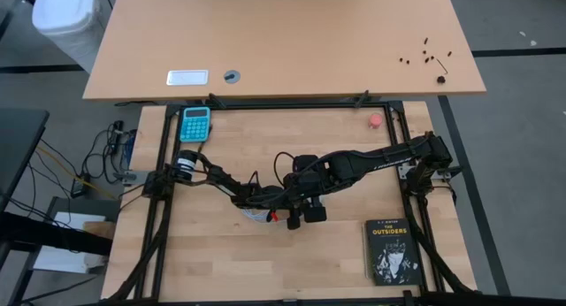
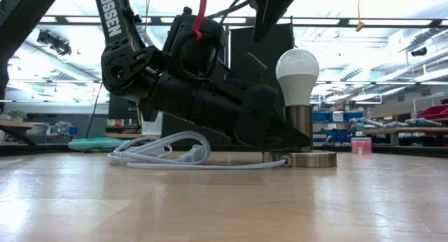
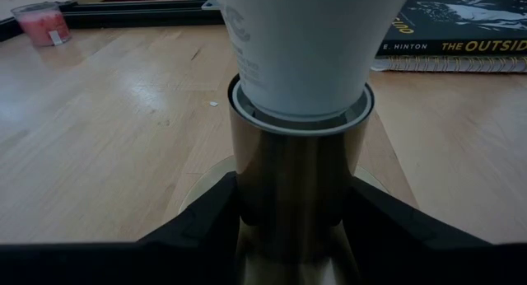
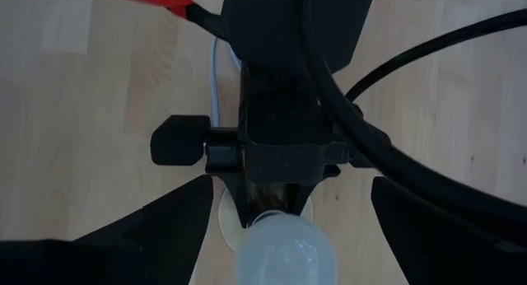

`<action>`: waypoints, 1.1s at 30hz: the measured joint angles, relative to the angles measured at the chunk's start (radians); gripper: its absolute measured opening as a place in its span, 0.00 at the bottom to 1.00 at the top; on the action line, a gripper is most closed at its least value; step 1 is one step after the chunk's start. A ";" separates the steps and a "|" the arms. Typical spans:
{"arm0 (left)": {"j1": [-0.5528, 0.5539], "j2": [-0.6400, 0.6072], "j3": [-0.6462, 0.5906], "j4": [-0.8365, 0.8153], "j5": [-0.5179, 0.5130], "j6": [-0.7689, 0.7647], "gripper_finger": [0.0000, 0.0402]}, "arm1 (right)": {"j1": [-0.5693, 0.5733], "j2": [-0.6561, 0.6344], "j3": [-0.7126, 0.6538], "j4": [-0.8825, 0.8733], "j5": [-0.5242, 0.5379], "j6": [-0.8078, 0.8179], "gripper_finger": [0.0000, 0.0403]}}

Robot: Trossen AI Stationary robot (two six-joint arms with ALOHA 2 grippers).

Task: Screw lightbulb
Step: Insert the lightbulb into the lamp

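Table: your two arms meet over the middle of the wooden table (image 1: pixel 221 262), with the lamp fixture between them.
Book: a black paperback (image 1: pixel 390 250) lies well off to the far side of the right gripper; its cover reads "THE OUTSIDERS", and the left wrist view picks up "E. HINTON" on the spine.
Left arm: lettering ending "ROSSEN" shows on its link in the low view.
Left gripper: the left gripper (image 3: pixel 292 235) is clamped on the brass socket stem (image 3: pixel 292 194), one finger pressed to each side, steadying the fixture.
Right gripper: the right gripper (image 4: pixel 284 235) hangs directly above the bulb, jaws spread wide and empty, one finger to each side and clear of the glass.
Calculator: a turquoise calculator (image 1: pixel 195 123) sits well behind the left gripper near the frame; its keys are too small to read.
Lightbulb: the lightbulb (image 2: pixel 297 75) stands upright in the socket, long axis vertical, straight below your right gripper and just above the left one.
Coming move: by the look of it the right gripper is nearer the glass, so you would drop straight down that axis, close, then twist.
Bulb print: grey printing shows on the neck, unreadable.
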 joint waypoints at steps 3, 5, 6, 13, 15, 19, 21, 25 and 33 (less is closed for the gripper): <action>0.000 0.000 0.000 0.000 0.000 0.000 0.49 | 0.000 0.000 0.000 0.005 0.000 0.000 0.85; 0.000 0.000 0.000 0.000 0.000 0.000 0.49 | 0.000 0.000 0.000 0.004 0.000 0.000 0.85; 0.000 0.000 0.000 0.000 0.000 0.000 0.49 | 0.000 0.000 0.000 0.005 0.000 0.000 0.85; 0.000 0.000 0.000 0.000 0.000 0.000 0.49 | 0.000 0.000 0.000 0.004 0.000 0.000 0.85; 0.000 0.000 0.000 0.000 0.000 0.000 0.49 | 0.000 0.000 0.000 0.002 -0.001 0.000 0.85; 0.000 0.000 0.000 -0.001 0.000 0.000 0.49 | 0.000 0.000 0.000 -0.060 0.040 -0.015 0.85; 0.000 0.000 0.000 -0.001 0.000 0.000 0.49 | 0.000 0.000 0.000 -0.098 0.064 -0.027 0.85; 0.000 0.000 0.000 -0.001 0.000 0.000 0.49 | -0.004 0.000 0.000 -0.106 0.068 -0.028 0.85; 0.000 0.000 0.000 -0.001 0.000 0.001 0.49 | -0.004 -0.015 -0.001 -0.154 0.087 -0.015 0.85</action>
